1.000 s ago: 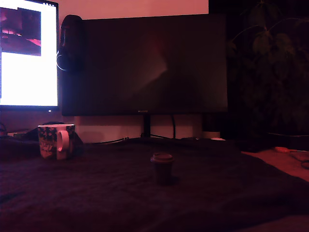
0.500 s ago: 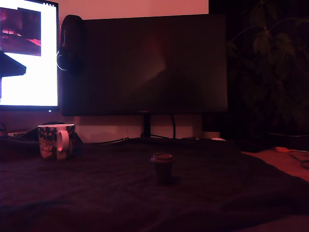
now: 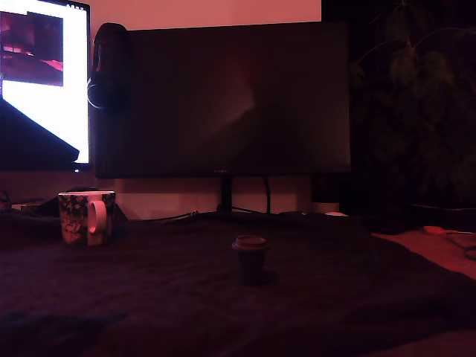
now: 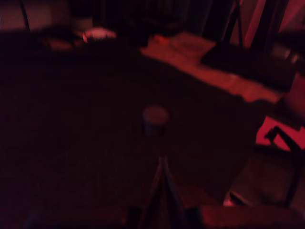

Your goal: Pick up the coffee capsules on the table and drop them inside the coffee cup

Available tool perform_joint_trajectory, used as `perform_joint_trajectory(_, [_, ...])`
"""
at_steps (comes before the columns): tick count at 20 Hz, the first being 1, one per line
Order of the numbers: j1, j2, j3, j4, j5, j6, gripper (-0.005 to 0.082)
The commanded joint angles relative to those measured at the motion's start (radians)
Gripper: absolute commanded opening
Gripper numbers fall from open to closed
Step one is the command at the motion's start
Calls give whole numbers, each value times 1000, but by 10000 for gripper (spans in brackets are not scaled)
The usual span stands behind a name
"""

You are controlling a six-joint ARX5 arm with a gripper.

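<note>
The arm point(image 3: 33, 141) shows only as a flat black wedge; the gripper point(image 4: 162, 191) is a dark, blurred, tapering shape.

Tool point(image 4: 162, 191) dim, blurred — jaw state unclear.

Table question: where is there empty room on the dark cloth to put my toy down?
On the table, the cloth is bare between the coffee cup and the coffee capsule. It is also bare in front of the capsule and toward the exterior view's right. The back edge is crowded: the monitor stand, cables and small things sit there.
</note>
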Motion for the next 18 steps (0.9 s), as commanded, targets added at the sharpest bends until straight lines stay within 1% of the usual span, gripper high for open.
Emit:
perform_joint_trajectory(1, [-2,7,-15,11,-1,5,30])
perform_joint_trajectory(2, [-2,8,-15,11,-1,5,123])
perform_joint_trajectory(3, [-2,8,-15,15,-4,6,265])
perform_joint_trajectory(4, [-2,8,-15,19,-17,6,441])
perform_joint_trajectory(5, [-2,8,-15,17,-22,26,573])
perform_joint_trajectory(6, [-2,9,-15,16,-23,40,628])
perform_joint_trajectory(8, [-2,9,-15,21,-31,50,631])
perform_joint_trajectory(15, [-2,10,-15,29,-34,50,629])
perform_joint_trajectory(18, [-8,35,-15,76,-33,50,629])
